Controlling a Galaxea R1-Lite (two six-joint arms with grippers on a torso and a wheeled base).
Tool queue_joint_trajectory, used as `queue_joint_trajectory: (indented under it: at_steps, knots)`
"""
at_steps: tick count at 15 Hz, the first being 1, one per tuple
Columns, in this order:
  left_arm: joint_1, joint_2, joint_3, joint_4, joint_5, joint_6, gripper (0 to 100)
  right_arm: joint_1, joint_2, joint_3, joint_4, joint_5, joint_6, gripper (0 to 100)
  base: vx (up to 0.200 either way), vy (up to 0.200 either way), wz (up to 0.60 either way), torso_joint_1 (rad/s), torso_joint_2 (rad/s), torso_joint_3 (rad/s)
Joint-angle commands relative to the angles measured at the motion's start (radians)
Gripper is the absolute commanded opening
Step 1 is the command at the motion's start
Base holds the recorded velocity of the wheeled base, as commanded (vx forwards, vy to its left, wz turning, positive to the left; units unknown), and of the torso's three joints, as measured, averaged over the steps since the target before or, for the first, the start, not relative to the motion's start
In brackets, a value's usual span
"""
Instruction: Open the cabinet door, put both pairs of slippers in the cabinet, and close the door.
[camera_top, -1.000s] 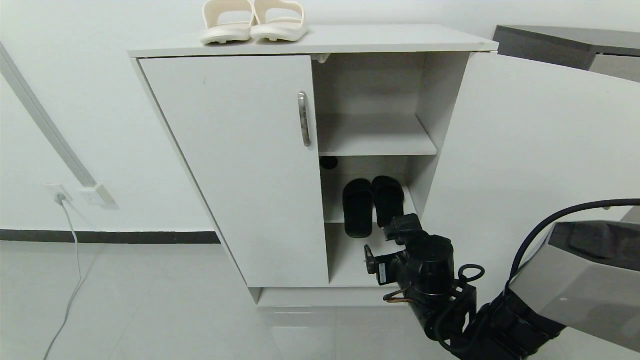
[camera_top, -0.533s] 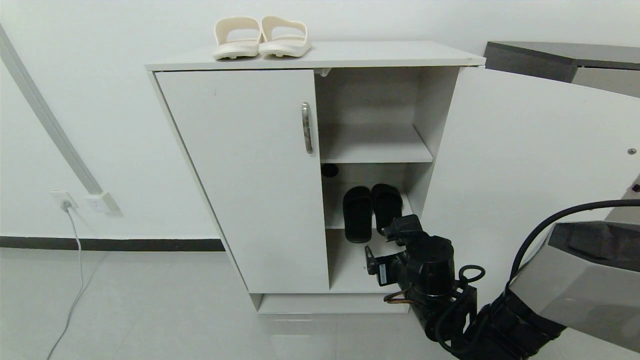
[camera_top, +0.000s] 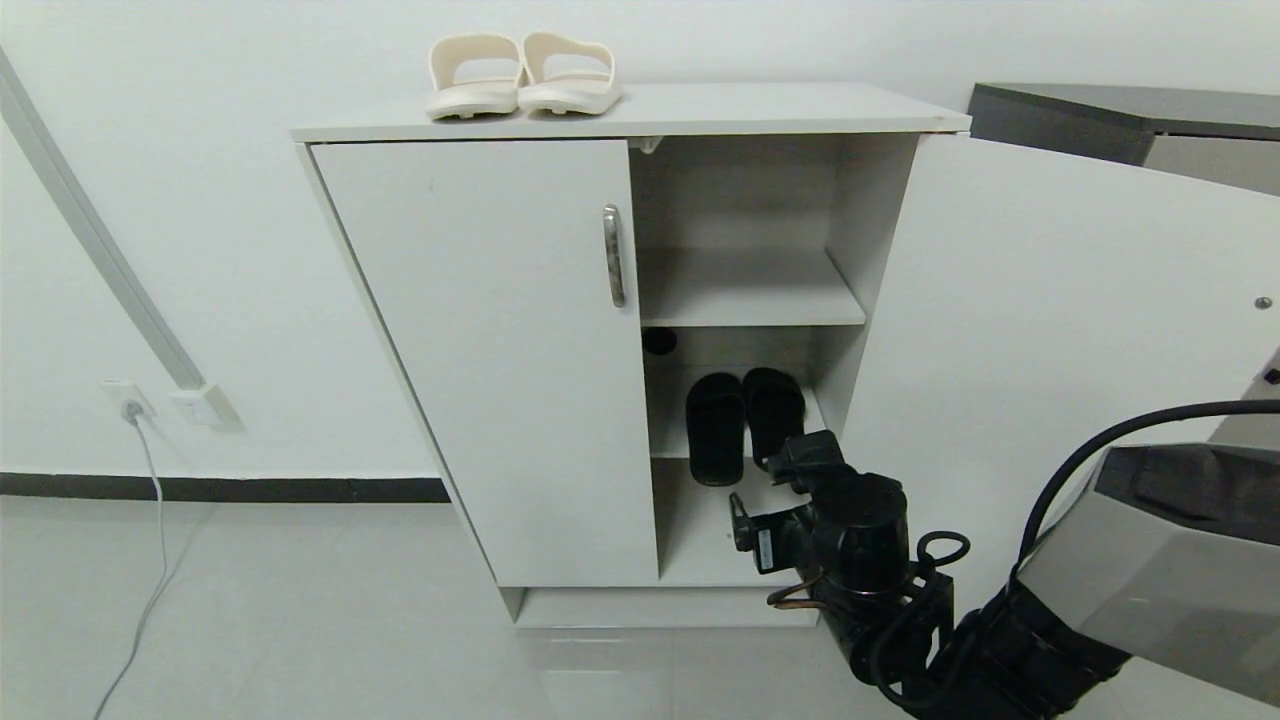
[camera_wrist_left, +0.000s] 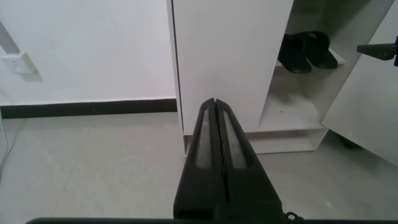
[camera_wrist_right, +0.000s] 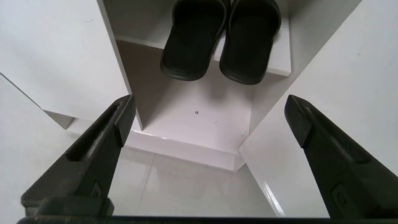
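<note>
Fingers of the right gripper stood spread wide with nothing between them. The gripper was low down in front of the open right half of the cabinet, just short of its bottom compartment. The left gripper hung further left, over the floor tiles in front of the shut left door. Its fingers were pressed flat together, and it carried nothing either.

From where I stood, the opening step looked done, since the right door was swung well out toward the near right. A little deeper in, the black slippers lay side by side on the lower shelf, their near ends poking slightly over its front edge. That pair I counted as put away.

Farthest and highest, the cream slippers sat together on the cabinet top, toward its left end and well apart from both grippers. They had not yet gone inside.

I judged the job roughly half finished. The cream pair had yet to be lifted down and placed in the cabinet, and after that the right door needed shutting.
</note>
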Motion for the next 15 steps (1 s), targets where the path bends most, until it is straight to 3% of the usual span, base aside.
queue_joint_trajectory:
  at_steps: [1, 15]
  knots:
    - [0.000, 0.000, 0.000, 0.000, 0.000, 0.000, 0, 0.000, 0.003, 0.001, -0.004, 0.000, 0.000, 100, 0.000, 0.200, 0.00, 0.002, 0.00, 0.007]
    - [0.000, 0.000, -0.002, 0.000, -0.002, -0.002, 0, 0.002, 0.005, 0.009, -0.018, 0.000, 0.000, 100, 0.000, 0.200, 0.00, 0.004, 0.00, 0.004]
